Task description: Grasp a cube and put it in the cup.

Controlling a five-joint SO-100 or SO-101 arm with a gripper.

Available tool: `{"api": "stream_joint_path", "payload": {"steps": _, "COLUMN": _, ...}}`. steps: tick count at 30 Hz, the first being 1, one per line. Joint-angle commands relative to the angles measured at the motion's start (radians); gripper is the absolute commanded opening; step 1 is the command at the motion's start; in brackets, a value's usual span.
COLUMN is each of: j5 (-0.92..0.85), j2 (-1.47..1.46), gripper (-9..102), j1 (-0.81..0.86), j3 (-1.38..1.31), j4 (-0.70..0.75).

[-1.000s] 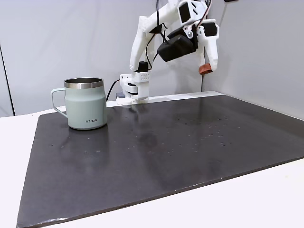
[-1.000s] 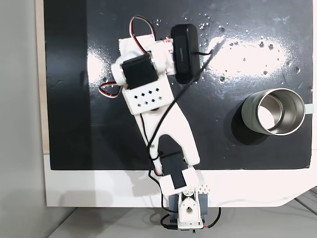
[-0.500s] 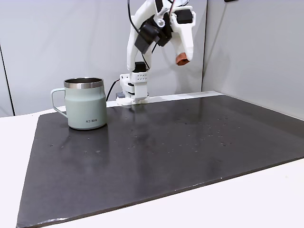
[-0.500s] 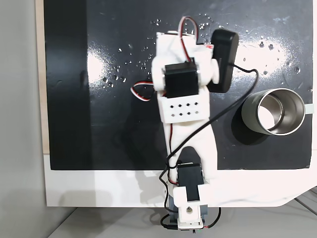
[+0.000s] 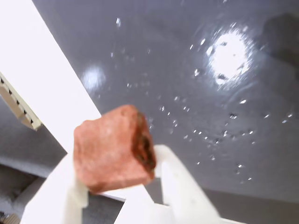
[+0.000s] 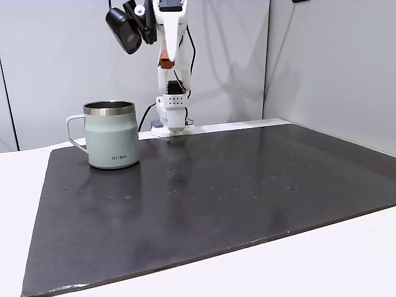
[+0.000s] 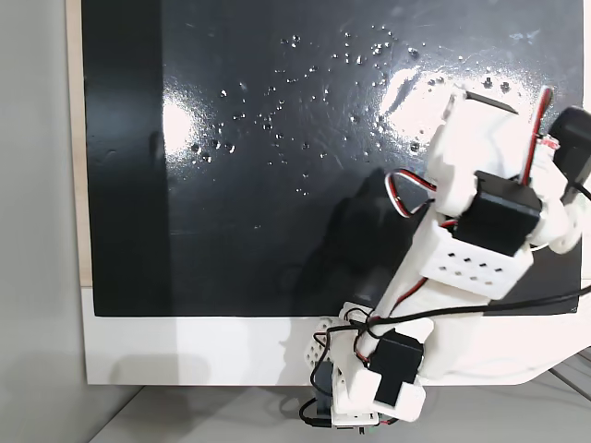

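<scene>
Mug (image 6: 112, 142) first: we are seeing the pale sage-green cup standing upright on the dark mat (image 6: 216, 198) in a fixed view, steel rim up, handle pointing toward nine o'clock, small dark lettering on its front. From that low angle we cannot tell what, if anything, is lying inside it.

We are looking at the cube (image 5: 112, 148) close up in the wrist view: a terracotta, reddish-brown block with softly rounded edges and a rougher, darker face turned toward three o'clock. In a fixed view the cube (image 6: 164, 62) is showing as a small reddish spot high in the air, toward one o'clock from the mug and well above its rim.

The gripper (image 5: 119, 186) is clamping the cube between its two white fingers (image 5: 180, 186), one pressing at the block's seven o'clock corner and the other at its four o'clock side, so the block is sitting at the very tip of the claw. In a fixed view the gripper (image 6: 166, 62) is hanging point-down beneath the raised white arm (image 6: 170, 25).

From above, in a fixed view, the arm (image 7: 480, 231) is reaching toward one to two o'clock over the glossy black mat (image 7: 277, 138), which is speckled with small bright droplets.
</scene>
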Motion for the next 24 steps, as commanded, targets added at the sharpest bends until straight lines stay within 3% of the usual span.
{"api": "stream_joint_path", "payload": {"steps": 1, "j5": -0.074, "j2": 0.074, "gripper": 4, "j1": 0.061, "j3": 0.008, "j4": 0.046}}
{"api": "stream_joint_path", "payload": {"steps": 16, "j5": -0.387, "j2": 0.221, "gripper": 5, "j1": 0.405, "j3": 0.241, "j4": 0.052}}
{"api": "stream_joint_path", "payload": {"steps": 24, "j5": -0.456, "j2": 0.164, "gripper": 4, "j1": 0.494, "j3": 0.307, "j4": 0.008}}
